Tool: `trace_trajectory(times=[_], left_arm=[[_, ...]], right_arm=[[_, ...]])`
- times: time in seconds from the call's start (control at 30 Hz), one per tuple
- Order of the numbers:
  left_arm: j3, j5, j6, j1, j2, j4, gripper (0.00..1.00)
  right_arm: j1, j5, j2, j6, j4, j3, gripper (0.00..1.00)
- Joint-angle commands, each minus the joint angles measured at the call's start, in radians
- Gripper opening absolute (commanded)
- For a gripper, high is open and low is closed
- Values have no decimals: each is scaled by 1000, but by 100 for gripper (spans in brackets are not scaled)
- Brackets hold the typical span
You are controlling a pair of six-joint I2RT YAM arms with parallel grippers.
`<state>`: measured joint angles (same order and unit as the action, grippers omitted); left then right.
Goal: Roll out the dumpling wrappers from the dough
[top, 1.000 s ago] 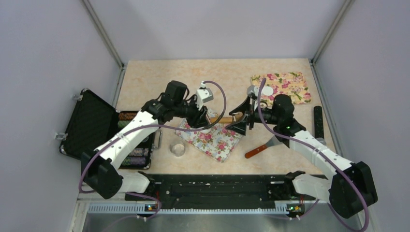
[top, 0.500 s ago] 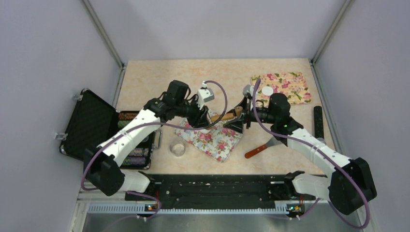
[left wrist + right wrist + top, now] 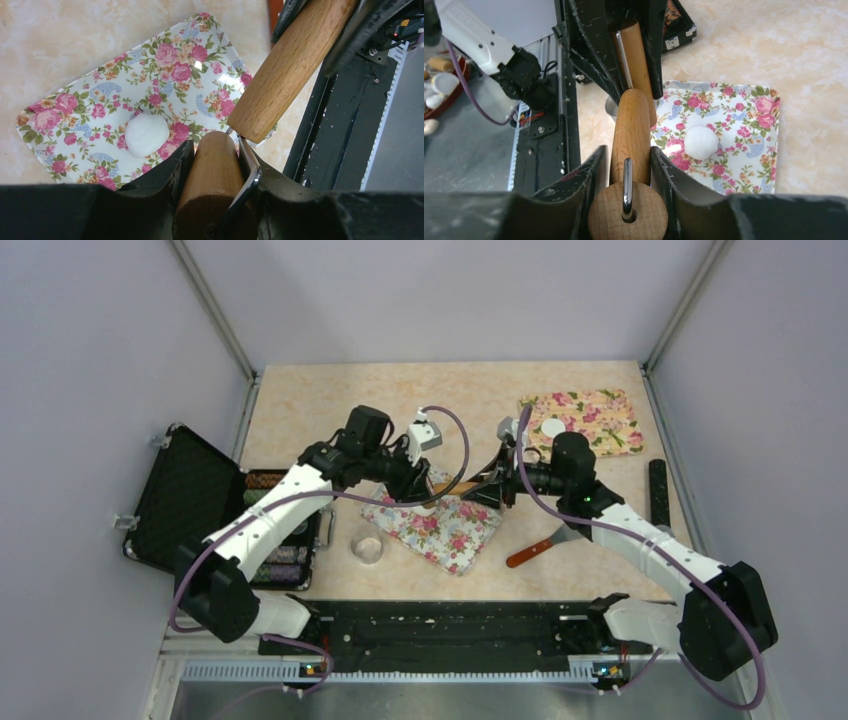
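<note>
The left end effector (image 3: 216, 155) is clamped on one roller of the rolling pin (image 3: 292, 65). The right end effector (image 3: 628, 155) is closed around the other roller. Hold the pin level, centre it over the dough (image 3: 146, 134), then lower and press evenly from both sides. The dough is a smooth, white, rounded lump, not yet flattened. It lies near the middle of the floral mat (image 3: 200, 65).

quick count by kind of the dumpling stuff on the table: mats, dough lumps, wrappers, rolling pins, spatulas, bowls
mats: 2
dough: 1
wrapper: 1
rolling pin: 1
spatula: 1
bowl: 1
total: 7
</note>
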<state>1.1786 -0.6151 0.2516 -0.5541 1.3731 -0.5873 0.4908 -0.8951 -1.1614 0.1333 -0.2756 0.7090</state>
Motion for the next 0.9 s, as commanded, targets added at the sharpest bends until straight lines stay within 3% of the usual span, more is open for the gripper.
trace_trajectory(times=[0.0, 0.1, 0.23, 0.4, 0.6, 0.67, 0.87], left_arm=[[56, -57, -14, -6, -1, 64, 0], [58, -53, -14, -7, 0, 62, 0], [63, -42, -14, -7, -2, 59, 3], [70, -31, -13, -5, -20, 54, 49], [77, 3, -7, 25, -71, 48, 91], [76, 16, -3, 39, -93, 47, 98], [47, 191, 77, 68, -140, 40, 99]], right_arm=[[24, -35, 9, 5, -61, 46, 17], [24, -28, 18, -3, -61, 40, 0], [24, -8, 34, -24, -50, 30, 0], [23, 47, 70, -70, -14, 26, 0], [-14, 132, 122, -115, 35, 26, 0], [-30, 169, 134, -128, 60, 30, 0], [-62, 272, 155, -251, 137, 40, 0]])
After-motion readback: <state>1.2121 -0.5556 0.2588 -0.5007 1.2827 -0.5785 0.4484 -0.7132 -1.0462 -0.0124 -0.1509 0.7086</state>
